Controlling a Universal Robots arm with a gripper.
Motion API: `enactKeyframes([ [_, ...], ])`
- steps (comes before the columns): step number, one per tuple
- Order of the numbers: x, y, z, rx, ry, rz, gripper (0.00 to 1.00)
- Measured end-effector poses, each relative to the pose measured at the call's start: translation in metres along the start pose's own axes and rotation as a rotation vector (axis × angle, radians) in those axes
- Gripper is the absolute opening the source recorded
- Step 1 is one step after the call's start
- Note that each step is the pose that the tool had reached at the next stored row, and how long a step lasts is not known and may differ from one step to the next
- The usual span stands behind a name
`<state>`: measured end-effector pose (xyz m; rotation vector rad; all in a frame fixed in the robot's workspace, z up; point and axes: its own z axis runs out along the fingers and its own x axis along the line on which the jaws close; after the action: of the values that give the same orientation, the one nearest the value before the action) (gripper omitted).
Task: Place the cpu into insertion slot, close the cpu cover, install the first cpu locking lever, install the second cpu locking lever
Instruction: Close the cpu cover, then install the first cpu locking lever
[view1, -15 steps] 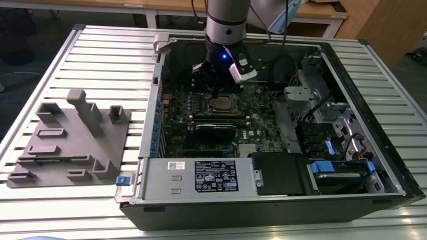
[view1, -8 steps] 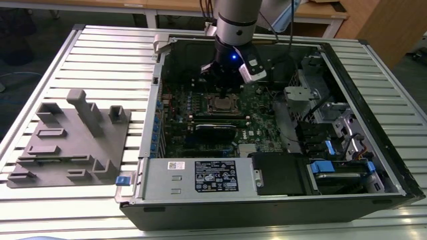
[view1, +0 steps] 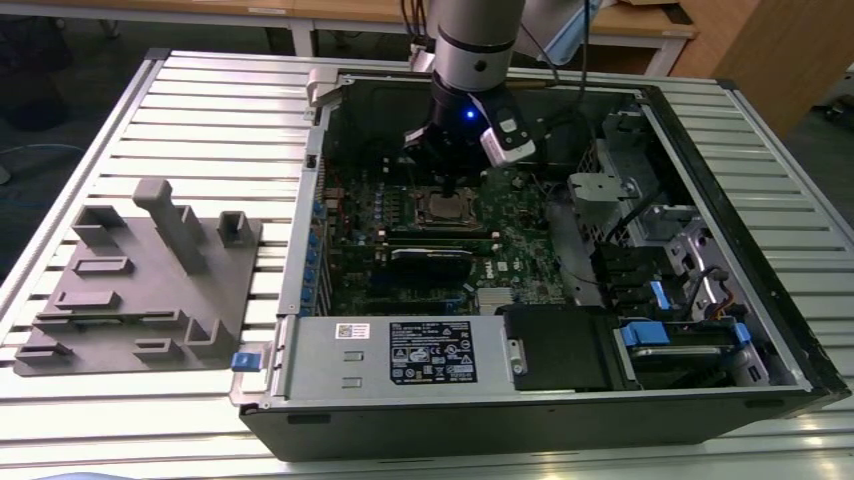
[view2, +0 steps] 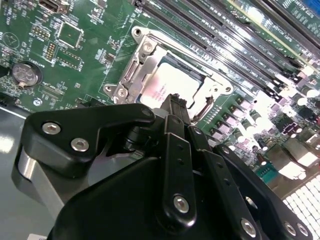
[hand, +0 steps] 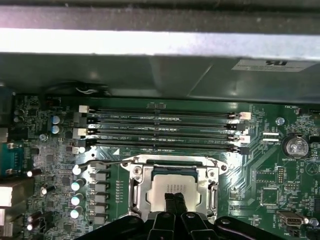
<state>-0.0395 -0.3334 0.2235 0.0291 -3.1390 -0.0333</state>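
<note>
A slatted surface (view1: 200, 100) carries an open computer case (view1: 534, 420), with a grey fixture block (view1: 134, 290) beside it. Inside the case the tool (hand: 174, 197), closed, hangs over the cpu (hand: 167, 184) seated in the insertion slot (hand: 136, 192).

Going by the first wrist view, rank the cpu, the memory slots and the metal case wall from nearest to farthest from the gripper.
From the gripper:
1. cpu: right at the fingertips.
2. memory slots: the black rows just beyond the cpu.
3. metal case wall: farthest back, behind the memory slots.
</note>
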Motion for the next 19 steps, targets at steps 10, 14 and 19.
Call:
enactKeyframes([
  [10,0.0001,0.0000,-0.0005,-0.0020,-0.0051,0.000,0.11],
  [14,0.0001,0.0001,-0.0044,-0.0019,-0.0051,0.000,0.11],
  [19,0.0001,0.0001,-0.0052,-0.0019,-0.0051,0.000,0.11],
])
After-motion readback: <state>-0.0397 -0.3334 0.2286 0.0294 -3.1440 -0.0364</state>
